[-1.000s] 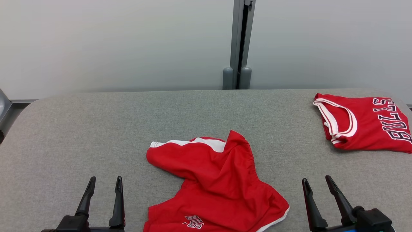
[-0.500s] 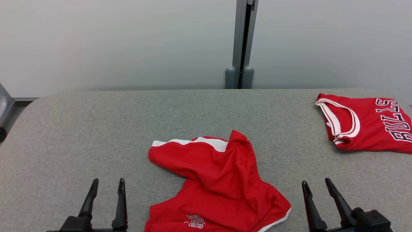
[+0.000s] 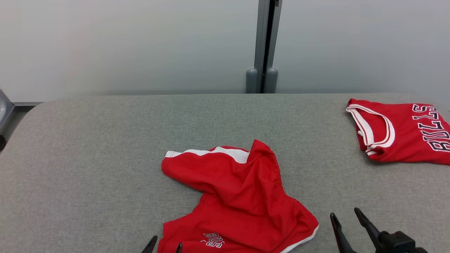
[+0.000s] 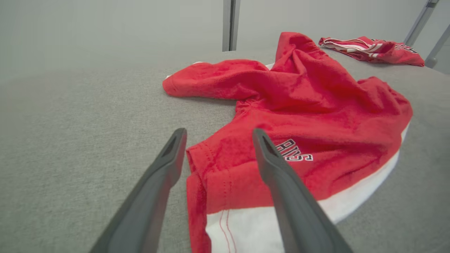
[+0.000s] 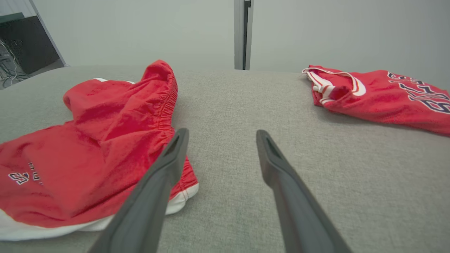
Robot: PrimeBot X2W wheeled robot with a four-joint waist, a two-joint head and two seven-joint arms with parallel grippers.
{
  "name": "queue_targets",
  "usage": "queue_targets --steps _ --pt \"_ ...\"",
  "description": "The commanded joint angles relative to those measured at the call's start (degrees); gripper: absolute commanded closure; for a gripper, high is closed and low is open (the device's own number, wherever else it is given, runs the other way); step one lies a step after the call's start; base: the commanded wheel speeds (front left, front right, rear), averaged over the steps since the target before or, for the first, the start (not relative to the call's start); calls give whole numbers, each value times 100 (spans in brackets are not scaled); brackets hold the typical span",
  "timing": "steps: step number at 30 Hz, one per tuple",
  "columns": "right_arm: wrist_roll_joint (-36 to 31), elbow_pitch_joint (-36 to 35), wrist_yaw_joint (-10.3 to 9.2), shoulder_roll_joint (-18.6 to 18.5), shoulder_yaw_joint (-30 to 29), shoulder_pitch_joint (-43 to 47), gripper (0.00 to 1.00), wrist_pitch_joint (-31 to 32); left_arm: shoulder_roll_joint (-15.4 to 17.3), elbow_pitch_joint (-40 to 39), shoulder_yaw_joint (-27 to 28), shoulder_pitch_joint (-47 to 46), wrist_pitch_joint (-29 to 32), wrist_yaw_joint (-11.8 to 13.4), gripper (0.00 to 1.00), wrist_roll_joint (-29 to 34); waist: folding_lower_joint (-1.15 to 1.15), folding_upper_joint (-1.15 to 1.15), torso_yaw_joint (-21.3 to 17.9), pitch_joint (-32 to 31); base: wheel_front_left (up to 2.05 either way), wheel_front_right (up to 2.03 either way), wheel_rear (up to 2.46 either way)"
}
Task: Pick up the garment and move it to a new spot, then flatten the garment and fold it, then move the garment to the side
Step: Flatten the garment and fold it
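In the head view, the crumpled red fabric shorts with white trim [image 3: 239,196] lie at the near middle of the grey cloth-covered bench [image 3: 88,158], running lengthwise roughly away from the robot with one leg flopped left. The left end effector [image 3: 166,245] sits at their near left hem and the right end effector [image 3: 344,213] just off their right edge, both spread wide and empty. The left wrist view lines the hem corner up between its fingers, so the left arm looks nearer. The right wrist view faces bare bench, shorts to its left

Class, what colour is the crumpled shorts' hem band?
White; the hem band shows best in the left wrist view.
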Motion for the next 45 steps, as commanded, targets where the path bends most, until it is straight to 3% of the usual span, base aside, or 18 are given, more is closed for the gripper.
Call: queue_targets --steps 1,11,18,29,40,41,42,43,44,45 --pt "28 129 2 -145 96 -108 0 -19 79 62 -141 62 -27 -6 0 -43 0 0 21 14 0 0 0" --pt "707 1100 2 -1110 1465 -697 0 -19 184 745 -726 101 -27 -7 0 -425 0 0 134 107 0 0 0" --pt "1265 1668 2 -1526 2427 -1268 0 -19 214 1050 -894 -73 -27 -7 0 -547 0 0 213 164 0 0 0" --pt "2024 2089 2 -1808 3806 -1925 0 -19 204 1361 -1002 -351 -27 -7 0 -796 0 0 329 266 0 0 0" --pt "2424 2047 2 -1858 4452 -2206 0 -19 181 1488 -1394 -632 -25 -7 0 -1025 0 0 294 358 0 0 0" --pt "2430 2006 2 -1865 4494 -2210 31 -18 188 1479 -1432 -652 -26 -7 0 -1054 0 0 288 362 0 0 0" --pt "2454 1936 3 -1862 4534 -2209 90 -19 193 1468 -1490 -676 -26 -7 46 -1089 0 0 283 363 0 0 0" --pt "2465 1853 3 -1866 4564 -2200 100 -19 198 1464 -1533 -696 -26 -7 67 -1120 0 0 280 362 0 0 0" --pt "2470 1788 2 -1884 4571 -2183 100 -19 205 1460 -1576 -715 -26 -7 100 -1152 0 0 275 359 0 0 0" --pt "2474 1700 2 -1900 4565 -2161 100 -19 204 1444 -1618 -735 -26 -7 100 -1194 0 0 270 357 0 0 0"
